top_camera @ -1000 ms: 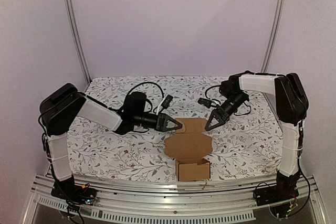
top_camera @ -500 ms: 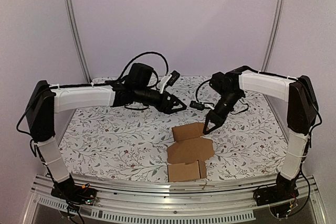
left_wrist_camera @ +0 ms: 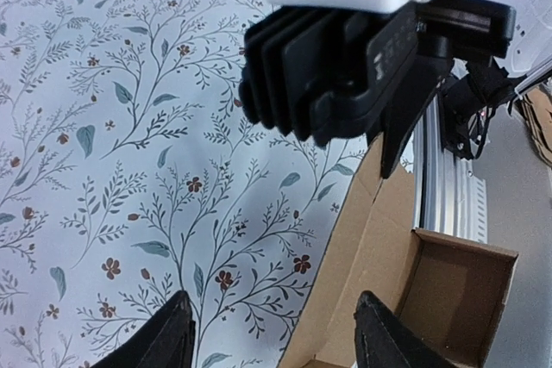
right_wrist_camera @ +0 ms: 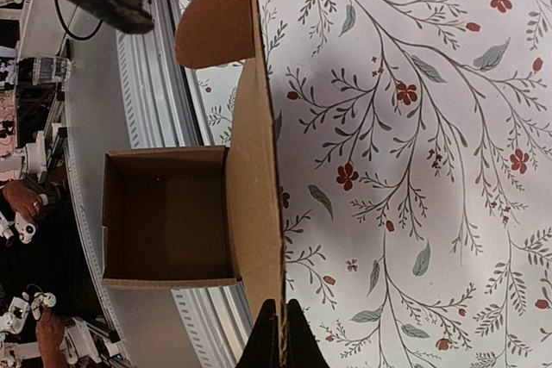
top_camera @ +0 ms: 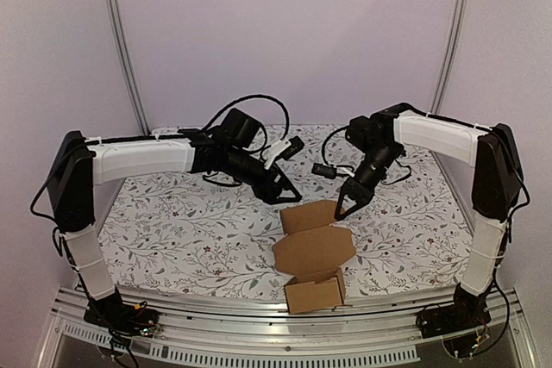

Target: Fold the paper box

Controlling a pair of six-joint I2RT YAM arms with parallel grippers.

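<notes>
Right gripper point(top_camera: 344, 210) pinched shut on the far flap edge of the paper box point(top_camera: 312, 252); left gripper point(top_camera: 291, 199) jaws apart, empty, hovering just above its far-left corner

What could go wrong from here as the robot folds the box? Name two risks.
1. The right gripper pinches only the thin edge of a box flap, so the flap could slip out or crease wrongly.
2. The box's open tub sits at the near edge of the table, by the rail. The left gripper hangs open and braces nothing, so a pull might drag the box off.
</notes>
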